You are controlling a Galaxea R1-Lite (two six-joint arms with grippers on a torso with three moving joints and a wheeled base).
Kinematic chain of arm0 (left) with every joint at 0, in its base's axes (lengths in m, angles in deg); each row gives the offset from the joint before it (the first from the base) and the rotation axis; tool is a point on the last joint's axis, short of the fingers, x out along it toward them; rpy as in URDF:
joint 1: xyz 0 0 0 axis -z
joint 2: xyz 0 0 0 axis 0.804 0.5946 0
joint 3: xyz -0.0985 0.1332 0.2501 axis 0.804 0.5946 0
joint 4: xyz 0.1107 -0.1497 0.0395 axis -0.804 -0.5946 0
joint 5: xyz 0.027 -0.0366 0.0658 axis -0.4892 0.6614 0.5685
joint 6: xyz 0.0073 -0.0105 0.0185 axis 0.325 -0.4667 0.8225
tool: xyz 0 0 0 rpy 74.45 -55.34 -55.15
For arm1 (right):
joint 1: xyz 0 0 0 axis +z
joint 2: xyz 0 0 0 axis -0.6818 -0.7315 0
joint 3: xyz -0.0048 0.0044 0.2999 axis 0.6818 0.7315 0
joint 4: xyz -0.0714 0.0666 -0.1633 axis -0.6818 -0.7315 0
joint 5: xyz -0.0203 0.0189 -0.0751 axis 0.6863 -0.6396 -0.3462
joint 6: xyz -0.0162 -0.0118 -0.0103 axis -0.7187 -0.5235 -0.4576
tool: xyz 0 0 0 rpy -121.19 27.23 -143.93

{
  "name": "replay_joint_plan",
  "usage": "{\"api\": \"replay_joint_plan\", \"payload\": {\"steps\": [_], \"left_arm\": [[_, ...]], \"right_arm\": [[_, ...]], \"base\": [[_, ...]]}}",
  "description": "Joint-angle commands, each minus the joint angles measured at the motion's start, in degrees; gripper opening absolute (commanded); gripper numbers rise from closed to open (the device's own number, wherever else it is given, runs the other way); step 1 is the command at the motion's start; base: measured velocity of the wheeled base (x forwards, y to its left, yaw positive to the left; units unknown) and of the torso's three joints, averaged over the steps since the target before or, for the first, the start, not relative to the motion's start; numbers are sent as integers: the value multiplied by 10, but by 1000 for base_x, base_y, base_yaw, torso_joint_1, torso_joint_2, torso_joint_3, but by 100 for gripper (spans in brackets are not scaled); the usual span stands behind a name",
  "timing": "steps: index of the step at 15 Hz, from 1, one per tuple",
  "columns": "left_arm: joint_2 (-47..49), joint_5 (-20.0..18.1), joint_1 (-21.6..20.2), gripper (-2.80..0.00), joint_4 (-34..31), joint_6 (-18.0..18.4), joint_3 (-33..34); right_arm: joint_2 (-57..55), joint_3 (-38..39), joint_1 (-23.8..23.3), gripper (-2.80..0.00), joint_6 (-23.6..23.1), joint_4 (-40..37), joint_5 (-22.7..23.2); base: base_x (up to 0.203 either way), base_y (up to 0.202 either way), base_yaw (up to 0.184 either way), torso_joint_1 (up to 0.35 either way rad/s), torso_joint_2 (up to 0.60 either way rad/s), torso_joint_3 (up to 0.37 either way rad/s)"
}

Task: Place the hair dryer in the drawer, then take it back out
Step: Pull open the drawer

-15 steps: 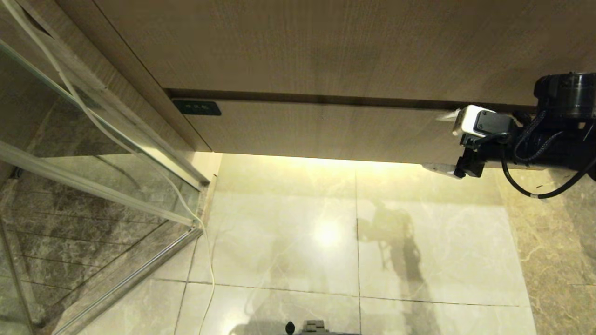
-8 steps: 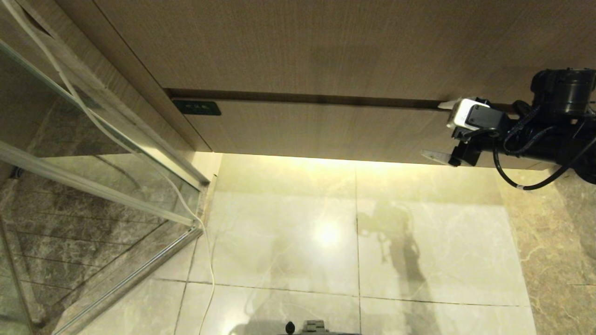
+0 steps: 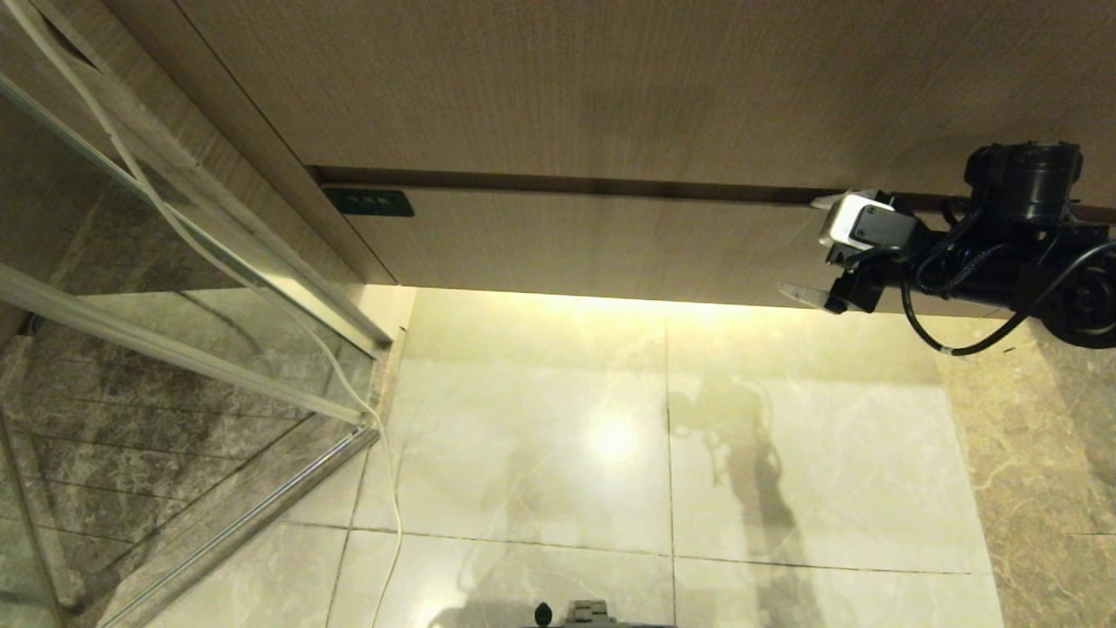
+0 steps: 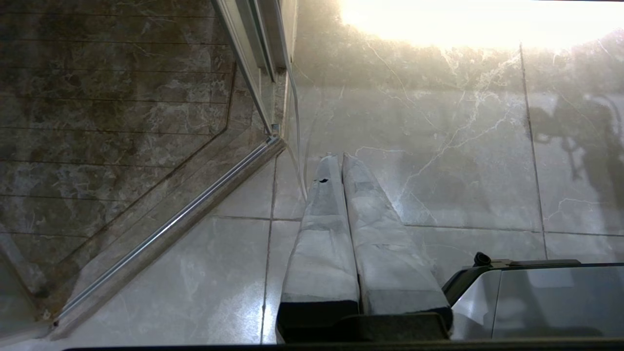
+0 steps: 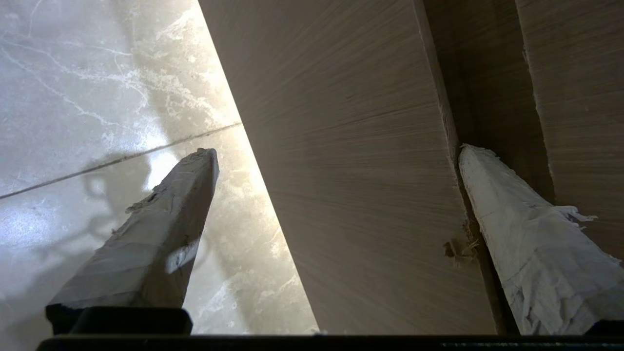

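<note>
Head view: right gripper [image 3: 806, 249], fingers spread, straddles closed drawer [image 3: 610, 240] above marble floor [image 3: 540, 436].

Black right arm [image 3: 1003, 262], looped cable, white tape-wrapped fingers [image 5: 531, 243].

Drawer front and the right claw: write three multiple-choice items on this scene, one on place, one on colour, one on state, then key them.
1. Where is the right claw?
A. At the right end of the drawer front
B. By the dark label
C. Over the shower floor

2. What colour is the thin cable trailing onto the floor?
A. Black
B. Red
C. White

3. How is the drawer?
A. Pulled fully out
B. Closed
C. Removed

Key: 1 A, the open claw's fingers straddle the front's right end, one at the top gap, one below; 2 C, it shows white against the tiles; 3 B, only a dark gap under the panel shows.
</note>
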Motion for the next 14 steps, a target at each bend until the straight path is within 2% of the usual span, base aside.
{"api": "replay_joint_plan", "payload": {"steps": [1, 6, 8, 10, 12, 14], "left_arm": [[0, 0, 0, -280, 0, 0, 1], [0, 1, 0, -280, 0, 0, 0], [0, 0, 0, -280, 0, 0, 1], [0, 0, 0, -280, 0, -1, 0], [0, 0, 0, -280, 0, 0, 0], [0, 1, 0, -280, 0, 0, 0]], "right_arm": [[-18, -5, 0, 0, -2, -1, 0], [-32, -6, 0, 0, -7, 18, 5], [-36, 0, -1, 0, -8, -1, -1], [-35, -1, -1, 0, 2, -58, -6], [-27, 0, -1, 0, 54, -141, -7], [-13, 2, -1, 0, 129, -184, -8]], "base": [[0, 0, 0, 0, 0, 0], [0, 0, 0, 0, 0, 0], [0, 0, 0, 0, 0, 0], [0, 0, 0, 0, 0, 0], [0, 0, 0, 0, 0, 0], [0, 0, 0, 0, 0, 0]]}}
